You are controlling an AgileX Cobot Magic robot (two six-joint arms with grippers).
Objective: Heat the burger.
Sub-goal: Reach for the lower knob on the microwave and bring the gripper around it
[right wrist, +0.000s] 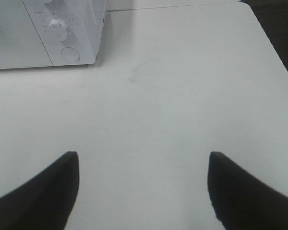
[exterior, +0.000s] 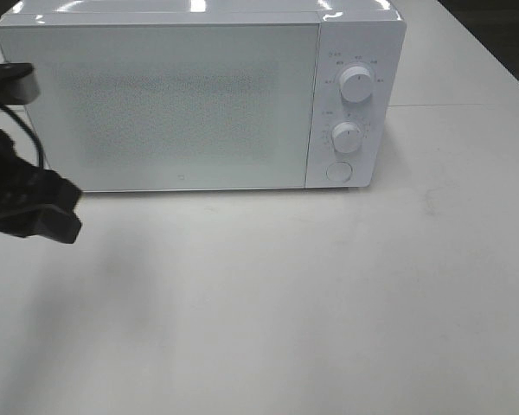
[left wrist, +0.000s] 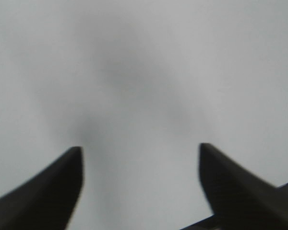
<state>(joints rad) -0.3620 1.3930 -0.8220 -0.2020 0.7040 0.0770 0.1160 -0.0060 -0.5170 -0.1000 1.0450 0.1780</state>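
High view: a boxy, glossy white microwave (exterior: pixel 199 99) sits shut on the matte pale table (exterior: pixel 285 303), with two round knobs (exterior: pixel 356 84) on its right panel. The burger is nowhere in view; it may be behind the speckled door.

Left wrist: the left gripper (left wrist: pixel 140 153) hangs over blurred grey, jaws wide and empty.

Right wrist: the right gripper (right wrist: pixel 144 160) is over the table, jaws equally wide.

The burger is likely light and soft, so grip gently across the bun's sides.

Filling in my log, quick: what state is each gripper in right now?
Left gripper: open, holding nothing.
Right gripper: open, holding nothing.
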